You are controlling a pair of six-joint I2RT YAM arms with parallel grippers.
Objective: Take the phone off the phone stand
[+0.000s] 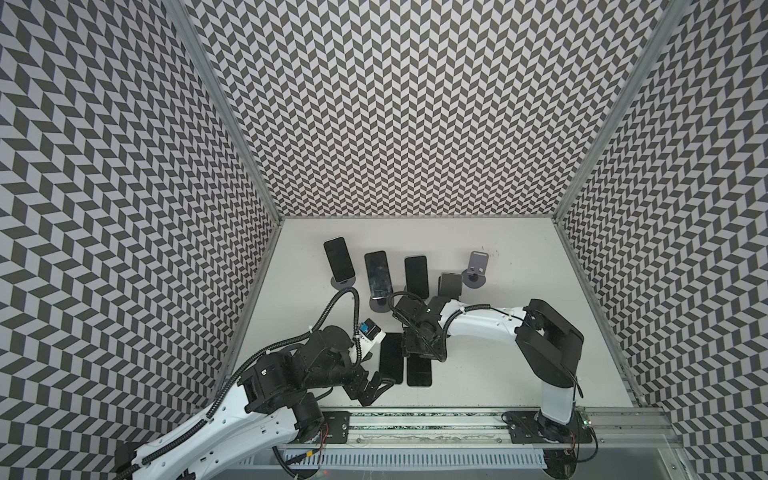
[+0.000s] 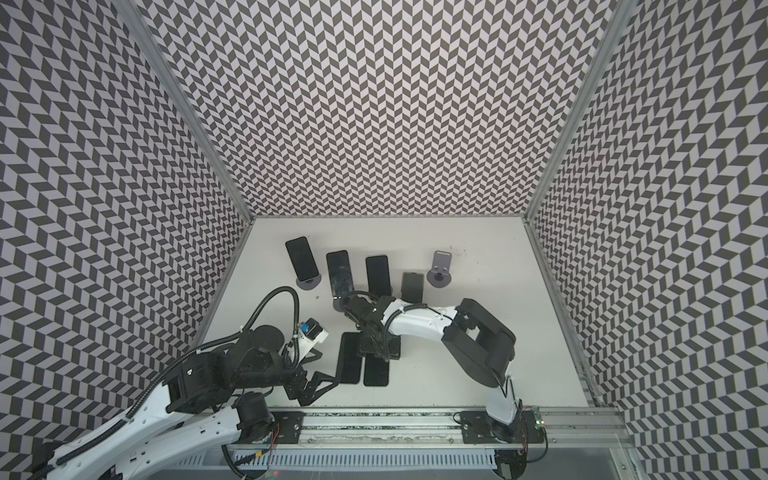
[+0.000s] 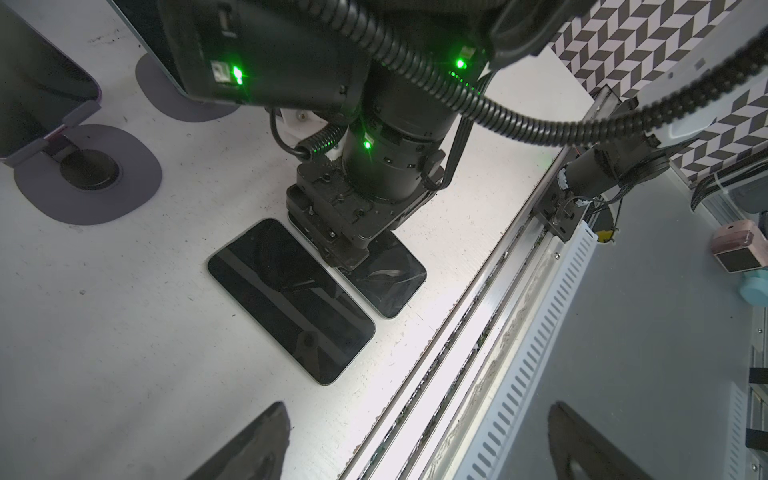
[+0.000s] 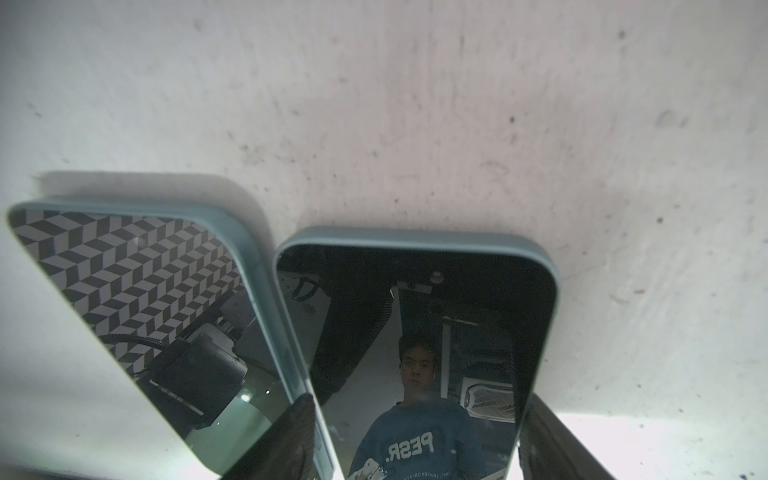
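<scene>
A dark phone [image 1: 419,374] in a pale blue case lies flat on the white table near the front, seen in both top views [image 2: 376,374]. My right gripper [image 4: 415,440] reaches straight down over it, and its fingers [image 4: 297,432] press the phone's [image 4: 415,291] two long edges. The left gripper [image 1: 380,388] hovers just left of the flat phones, open and empty, above the table's front edge [image 3: 419,415]. An empty grey phone stand [image 1: 478,266] stands at the back right.
A second flat phone [image 1: 391,357] lies right beside the held one on its left [image 4: 137,282]. Three phones lean on stands at the back [image 1: 338,259] [image 1: 378,274] [image 1: 415,274]; an empty dark stand shows behind my right arm. A metal rail [image 1: 415,419] runs along the front.
</scene>
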